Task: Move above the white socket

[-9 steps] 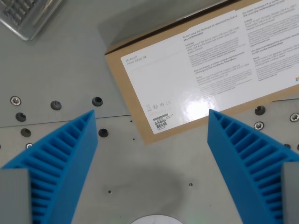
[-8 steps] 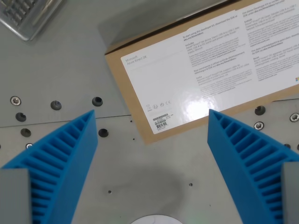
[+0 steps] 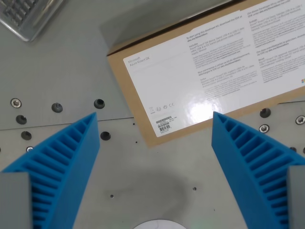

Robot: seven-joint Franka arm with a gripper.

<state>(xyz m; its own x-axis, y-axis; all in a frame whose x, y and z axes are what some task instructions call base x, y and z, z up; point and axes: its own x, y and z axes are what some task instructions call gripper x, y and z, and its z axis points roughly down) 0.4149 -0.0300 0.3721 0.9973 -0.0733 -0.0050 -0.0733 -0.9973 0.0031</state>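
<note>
My gripper [image 3: 155,117] is open, with its two blue ribbed fingers [image 3: 62,162] standing wide apart at the wrist view's left and right. Nothing is between them. A sliver of a round white thing [image 3: 159,224] shows at the bottom edge, between the fingers; I cannot tell whether it is the white socket. The gripper hangs above the grey metal table [image 3: 152,186].
A brown cardboard box with a white printed label [image 3: 209,71] lies across the upper right. A metal-rimmed tray corner [image 3: 26,14] sits at the top left. Several bolt holes and screws [image 3: 99,103] dot the table along a plate seam.
</note>
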